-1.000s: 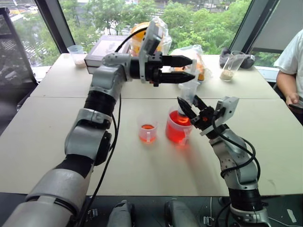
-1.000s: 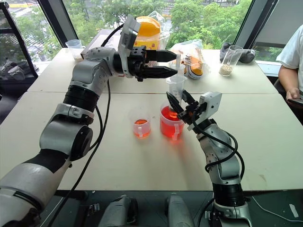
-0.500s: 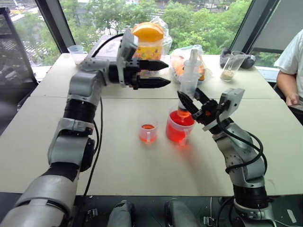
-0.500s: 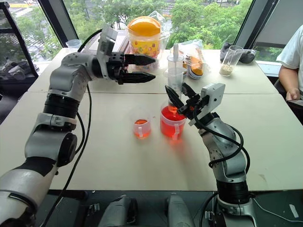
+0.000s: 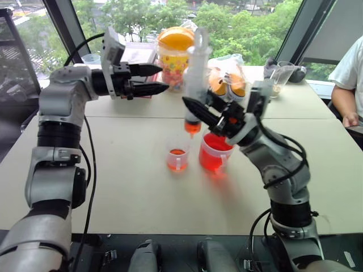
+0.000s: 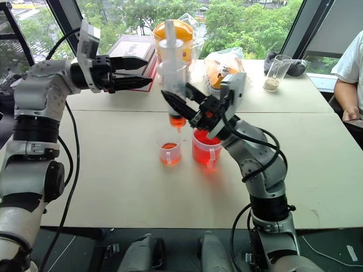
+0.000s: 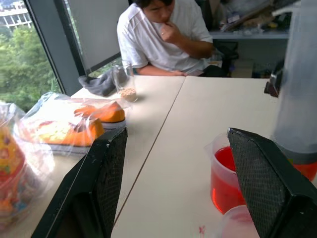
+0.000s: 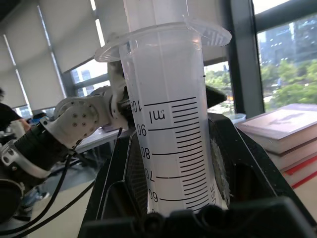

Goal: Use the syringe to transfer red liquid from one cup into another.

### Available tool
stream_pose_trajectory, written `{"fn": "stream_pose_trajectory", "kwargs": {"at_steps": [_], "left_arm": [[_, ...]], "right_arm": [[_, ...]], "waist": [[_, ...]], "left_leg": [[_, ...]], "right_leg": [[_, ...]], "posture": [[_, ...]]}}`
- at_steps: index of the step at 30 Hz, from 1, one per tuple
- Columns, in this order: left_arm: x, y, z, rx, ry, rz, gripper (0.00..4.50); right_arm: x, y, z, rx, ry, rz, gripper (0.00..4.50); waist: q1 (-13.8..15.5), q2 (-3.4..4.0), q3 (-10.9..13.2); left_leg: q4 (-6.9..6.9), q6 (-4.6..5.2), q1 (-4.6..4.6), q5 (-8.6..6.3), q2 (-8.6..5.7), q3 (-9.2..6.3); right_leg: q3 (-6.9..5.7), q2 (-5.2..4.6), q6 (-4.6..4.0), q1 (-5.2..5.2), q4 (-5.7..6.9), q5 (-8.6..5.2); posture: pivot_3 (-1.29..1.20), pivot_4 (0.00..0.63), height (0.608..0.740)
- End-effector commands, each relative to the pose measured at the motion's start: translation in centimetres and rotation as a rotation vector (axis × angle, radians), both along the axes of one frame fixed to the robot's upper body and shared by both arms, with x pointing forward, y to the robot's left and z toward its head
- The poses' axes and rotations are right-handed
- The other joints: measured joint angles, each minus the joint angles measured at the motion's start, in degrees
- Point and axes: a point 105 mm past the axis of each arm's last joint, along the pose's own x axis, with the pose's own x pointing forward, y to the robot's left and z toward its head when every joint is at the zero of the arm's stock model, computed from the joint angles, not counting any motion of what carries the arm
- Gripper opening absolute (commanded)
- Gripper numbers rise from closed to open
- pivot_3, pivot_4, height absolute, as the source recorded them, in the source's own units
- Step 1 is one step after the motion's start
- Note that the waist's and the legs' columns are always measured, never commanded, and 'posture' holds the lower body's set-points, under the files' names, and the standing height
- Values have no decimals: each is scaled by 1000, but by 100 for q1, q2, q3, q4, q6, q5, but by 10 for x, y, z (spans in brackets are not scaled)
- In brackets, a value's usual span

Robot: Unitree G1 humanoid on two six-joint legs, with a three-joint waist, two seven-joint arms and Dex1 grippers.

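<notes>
My right gripper [image 5: 199, 109] is shut on the syringe [image 5: 194, 68] and holds it upright, with its orange-red tip [image 6: 177, 120] just above the small narrow cup [image 5: 177, 159]. That cup has a little red liquid [image 6: 169, 147] at its bottom. Right beside it stands the larger handled cup [image 5: 214, 154], about half full of red liquid [image 7: 224, 184]. Close up, the syringe's scale marks [image 8: 171, 129] sit between the right fingers [image 8: 233, 163]. My left gripper [image 5: 162, 78] hangs open and empty, high and to the left of the syringe.
At the back of the table [image 5: 142, 198] stand an orange-lidded jar [image 5: 177, 48], a plastic bag of orange things [image 5: 227, 79], a tumbler with beige powder [image 5: 276, 79], books [image 6: 133, 51] and a small cup [image 5: 91, 59]. A person [image 5: 349, 79] sits at the right.
My right arm lifted the syringe out of the larger cup and swung it left over the small cup. The left gripper drew away to the left, still open.
</notes>
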Motion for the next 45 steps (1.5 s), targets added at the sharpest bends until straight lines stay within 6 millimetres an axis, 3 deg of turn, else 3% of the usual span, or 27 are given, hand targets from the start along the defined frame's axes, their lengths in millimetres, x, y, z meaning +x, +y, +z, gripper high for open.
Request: {"fn": "stream_pose_trajectory", "kwargs": {"at_steps": [1, 6, 16, 31, 37, 38, 45], "left_arm": [[-12, 5, 20, -15, -72, 3, 3283], [-21, 9, 25, -26, -59, -6, 3283], [-33, 6, 36, -72, -36, -102, 3283], [-11, -42, 20, -64, -34, -166, 3283], [-17, -51, 18, -54, -16, -242, 373], [-20, -52, 14, -41, -3, -265, 50], [-31, -55, 2, 14, 12, -326, 50]], "right_arm": [[2, 9, -7, 14, -21, 21, 1391], [9, 17, -31, -6, 2, 13, 1391], [16, 15, -40, -17, 4, -14, 1391], [14, 18, -38, -31, -15, -6, 1391], [14, 18, -38, -34, -17, -12, 1391], [14, 19, -37, -33, -18, -13, 1391], [16, 22, -26, -7, -39, -15, 1391]], "waist": [[5, 0, 0], [-1, 0, 0], [-11, 0, 0], [-17, 0, 0], [-11, 0, 0], [-18, 0, 0], [-16, 0, 0]], "left_leg": [[0, 0, 0, 0, 0, 0], [0, 0, -2, 0, 0, 0], [0, -5, 2, 3, 1, 0], [2, -5, 1, 3, 1, 1], [2, -5, 0, 3, 0, 2], [2, -5, 0, 3, 0, 2], [1, -5, 1, 3, 1, 1]], "right_leg": [[0, 0, 0, 0, 0, 0], [0, 0, 0, 0, -1, 0], [0, 1, 0, 0, 5, 0], [0, 3, 0, -2, 5, 0], [1, 1, 0, -1, 3, 0], [0, 1, 0, -1, 3, 0], [1, 1, 0, -1, 4, 0]], "posture": [[0, 150, 740], [0, 150, 740], [0, 150, 740], [0, 150, 740], [0, 150, 740], [0, 150, 740], [0, 150, 740]]}}
